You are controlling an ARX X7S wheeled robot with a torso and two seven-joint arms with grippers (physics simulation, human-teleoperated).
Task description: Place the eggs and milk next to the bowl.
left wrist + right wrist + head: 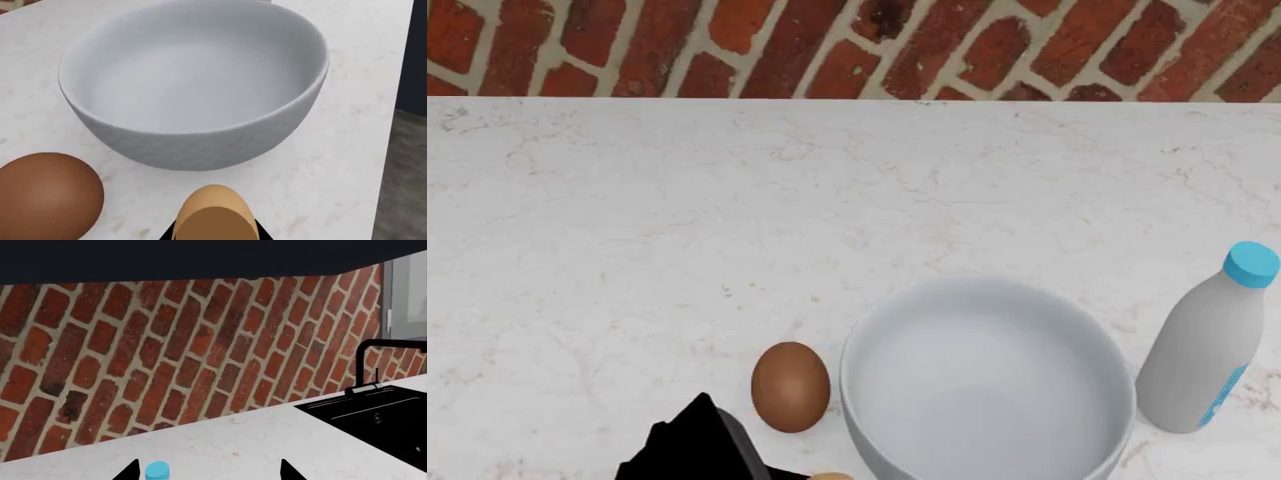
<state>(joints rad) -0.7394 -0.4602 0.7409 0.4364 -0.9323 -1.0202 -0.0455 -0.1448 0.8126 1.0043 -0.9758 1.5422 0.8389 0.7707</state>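
The white bowl [988, 385] [193, 85] stands on the marble counter near its front edge. A dark brown egg [790, 386] [47, 196] lies close beside the bowl's left side. My left gripper [217, 225] [694, 450] is shut on a second, lighter tan egg [215, 212], held just short of the bowl. The milk [1208, 345], a white bottle with a light-blue cap [157, 471], stands upright just right of the bowl. My right gripper [209, 472] is open, well short of the bottle. The cap sits well beyond the fingertips. It does not show in the head view.
A brick wall [854, 45] runs along the back of the counter [694, 200]. A black sink [373, 415] with a black faucet [373, 360] lies off to one side in the right wrist view. The counter edge [393, 125] drops to dark floor past the bowl.
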